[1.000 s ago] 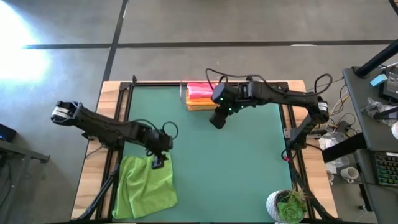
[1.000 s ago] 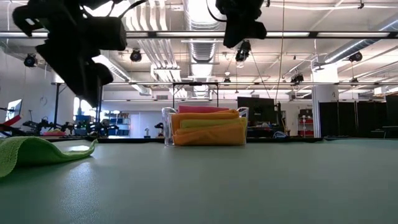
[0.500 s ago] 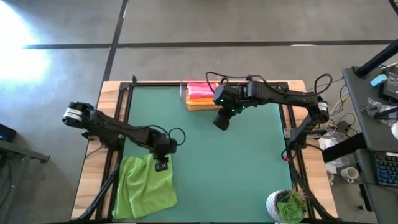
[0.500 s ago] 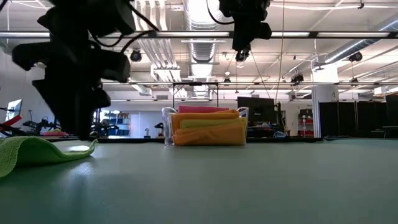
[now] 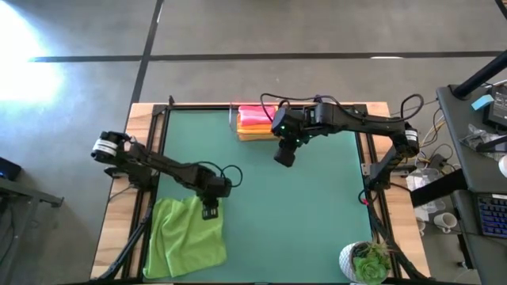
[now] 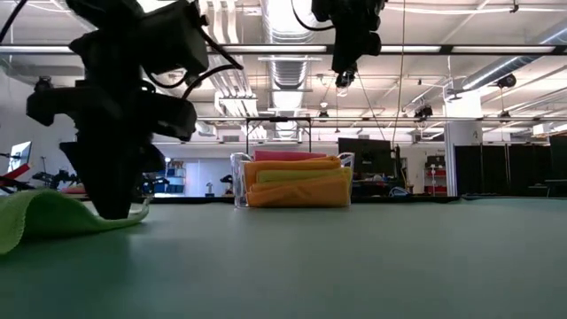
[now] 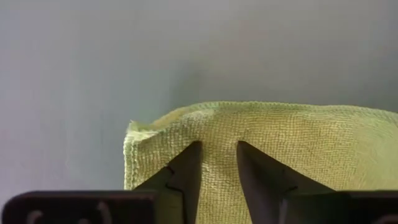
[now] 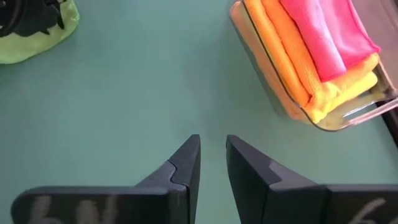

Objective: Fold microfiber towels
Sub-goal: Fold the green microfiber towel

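This is a large open robotics lab or workshop hall. Exposed ducts and strip lights run along the high ceiling, the floor is bare polished concrete, and a green-topped work table stands beside a desk to the right, crowded with cables and a keyboard.

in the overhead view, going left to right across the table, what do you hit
lime green towel → left gripper, down on the towel's corner → clear bin of folded towels → right gripper, hanging over bare mat → potted plant
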Motion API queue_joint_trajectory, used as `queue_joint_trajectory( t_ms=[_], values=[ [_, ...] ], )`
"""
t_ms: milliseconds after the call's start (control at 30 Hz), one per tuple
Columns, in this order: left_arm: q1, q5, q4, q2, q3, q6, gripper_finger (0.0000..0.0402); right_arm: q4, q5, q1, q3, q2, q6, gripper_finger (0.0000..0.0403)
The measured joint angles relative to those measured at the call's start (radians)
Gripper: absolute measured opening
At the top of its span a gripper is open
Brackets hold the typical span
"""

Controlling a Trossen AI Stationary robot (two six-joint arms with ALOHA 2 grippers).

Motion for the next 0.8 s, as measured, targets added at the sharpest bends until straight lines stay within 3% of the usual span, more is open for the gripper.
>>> queue_joint_trajectory(
  t_ms=[267,533,800],
  values=[
    [0.095,-0.033,0.265,0.010,0.018,0.028,0.0053,-0.031,0.000,0.000,0.000,-0.002,-0.013,0.0068],
    [0.209,-0.106,0.545,0.112,0.021,0.018,0.0027,-0.122,0.000,0.000,0.000,-0.008,-0.010,0.0068],
    [0.273,-0.104,0.637,0.233,0.119,0.027,0.0019,-0.130,0.002,0.000,0.000,-0.043,0.011,0.0068]
  ],
)
